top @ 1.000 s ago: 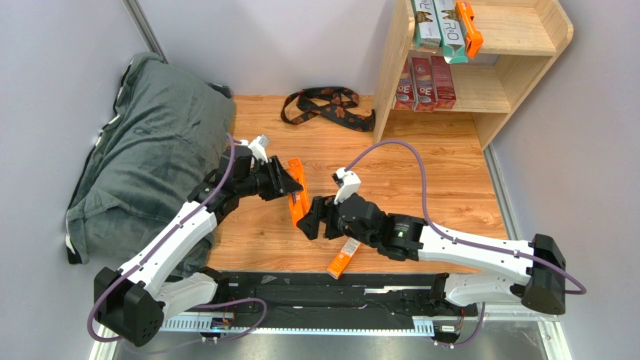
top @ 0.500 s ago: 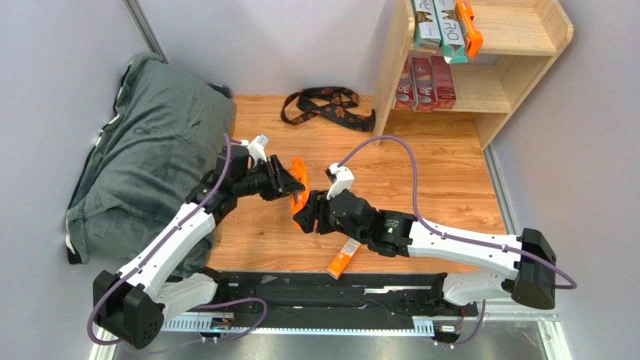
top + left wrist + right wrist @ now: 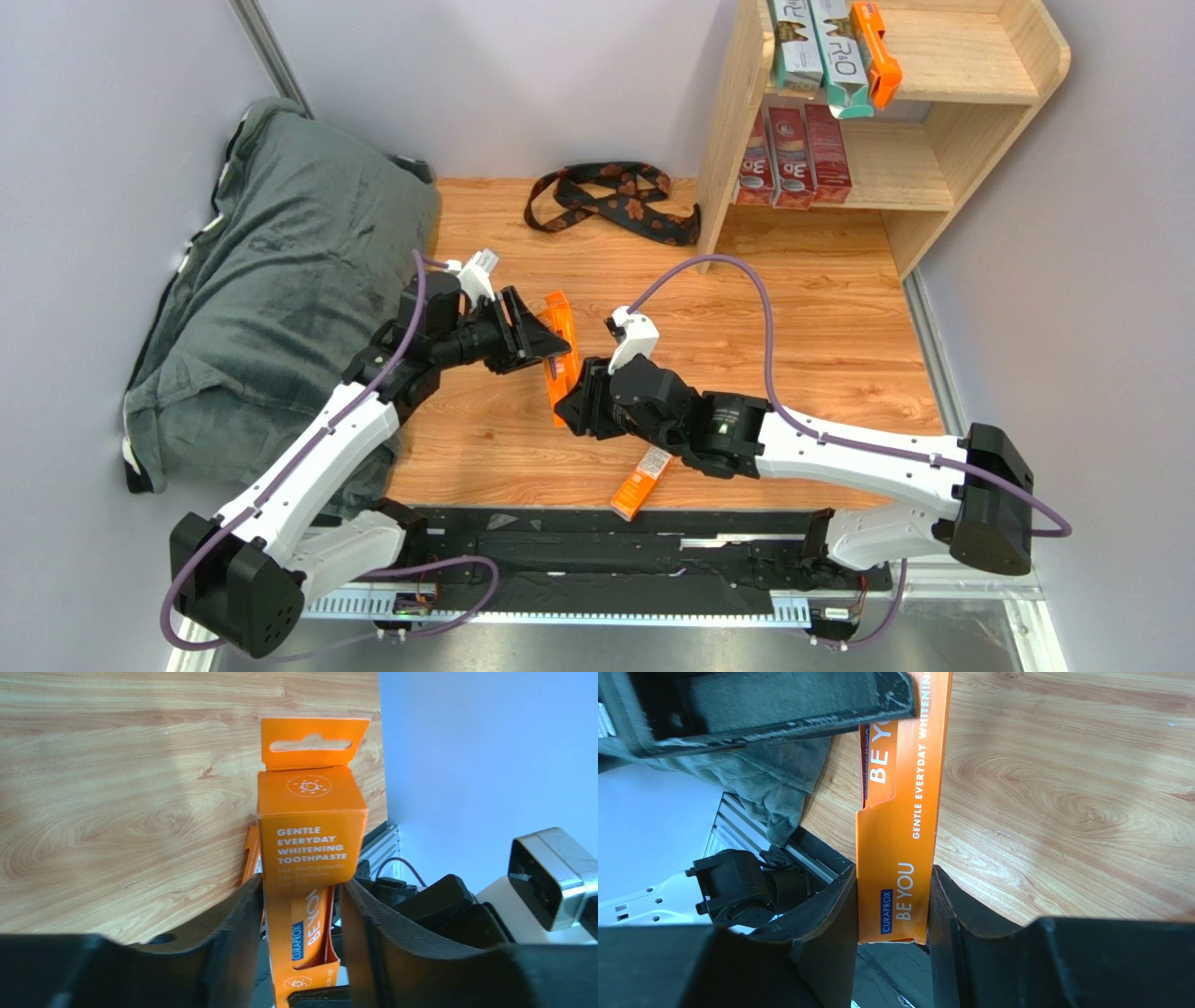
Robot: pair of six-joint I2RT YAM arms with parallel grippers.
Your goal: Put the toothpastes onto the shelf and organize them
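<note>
Above the wooden table, a bright orange toothpaste box point(image 3: 561, 350) hangs between both grippers. My right gripper point(image 3: 578, 399) is shut on its lower end, both pads pressed flat against the box point(image 3: 903, 840). My left gripper point(image 3: 540, 343) still straddles the upper part of the box point(image 3: 312, 833), jaws slightly parted with a thin gap on one side. A second orange box point(image 3: 638, 483) lies flat near the front edge. The shelf point(image 3: 982, 63) at the back right holds silver-white point(image 3: 797, 42), teal point(image 3: 839, 56) and orange point(image 3: 877, 53) boxes on top. Dark red ones point(image 3: 793, 154) stand on its lower tier.
A grey cushion point(image 3: 267, 266) fills the left side beside the left arm. A black-and-brown strap point(image 3: 610, 196) lies at the back next to the shelf's side panel. A black rail point(image 3: 603, 553) runs along the near edge.
The right gripper moved left and closed on the lower end of the orange box. The left gripper's jaws have loosened slightly around it.
</note>
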